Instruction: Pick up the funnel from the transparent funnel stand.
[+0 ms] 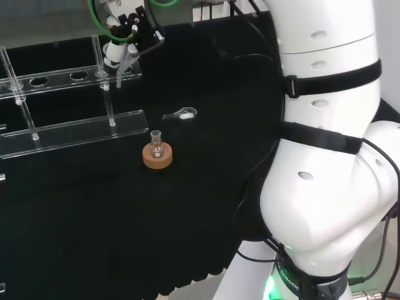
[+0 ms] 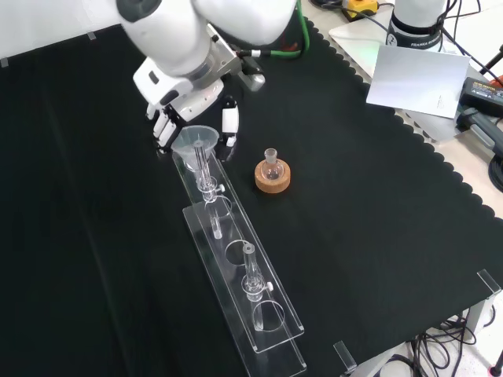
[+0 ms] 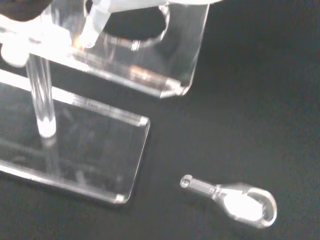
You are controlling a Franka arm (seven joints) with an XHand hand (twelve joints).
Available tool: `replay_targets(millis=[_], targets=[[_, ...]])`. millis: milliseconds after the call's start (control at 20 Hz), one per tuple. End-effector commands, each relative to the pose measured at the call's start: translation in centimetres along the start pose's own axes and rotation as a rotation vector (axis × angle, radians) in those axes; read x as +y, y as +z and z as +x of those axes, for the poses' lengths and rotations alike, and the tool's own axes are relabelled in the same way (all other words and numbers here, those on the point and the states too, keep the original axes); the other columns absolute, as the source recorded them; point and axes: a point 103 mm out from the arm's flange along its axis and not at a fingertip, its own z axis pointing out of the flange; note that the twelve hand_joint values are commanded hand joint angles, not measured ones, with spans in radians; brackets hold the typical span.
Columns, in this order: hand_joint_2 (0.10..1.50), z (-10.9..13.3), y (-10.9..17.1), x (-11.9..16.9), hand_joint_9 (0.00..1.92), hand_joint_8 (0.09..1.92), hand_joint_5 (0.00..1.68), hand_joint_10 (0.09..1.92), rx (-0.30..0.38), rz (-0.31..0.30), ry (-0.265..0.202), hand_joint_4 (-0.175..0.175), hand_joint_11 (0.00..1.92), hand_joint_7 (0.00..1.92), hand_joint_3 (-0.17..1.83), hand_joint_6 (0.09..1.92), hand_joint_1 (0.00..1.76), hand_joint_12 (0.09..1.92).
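From the head view, my hand (image 1: 125, 39) hangs over the right end of the clear funnel stand (image 1: 69, 128); a small flask (image 1: 157, 145) sits on its cork ring (image 1: 157, 156), with a little glass scoop (image 1: 180, 114) lying beyond it.

From the front, my fingers (image 2: 229, 122) curl down on both sides of the funnel (image 2: 195, 144), which sits in the stand's end hole. I cannot tell whether they touch it.

Past my palm, the stand's end hole and the scoop lie on black cloth (image 3: 260, 100).
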Motion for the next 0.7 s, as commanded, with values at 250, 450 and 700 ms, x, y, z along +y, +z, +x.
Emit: replay_targets(millis=[250,450,700], targets=[[0.81,-1.7,-6.5,-4.9,1.21,0.73,0.83,0.44,-0.080,-0.131,0.065,-0.037,0.75,0.91,0.46,0.75,0.79,1.21],[0.80,-2.2,-7.0,-6.9,1.23,0.73,0.82,0.44,-0.108,-0.116,0.097,-0.036,0.77,0.91,0.47,0.75,0.80,1.20],[0.80,-2.8,-6.3,-10.3,1.24,0.73,0.81,0.43,-0.154,-0.099,0.144,-0.035,0.78,0.91,0.48,0.76,0.80,1.19]])
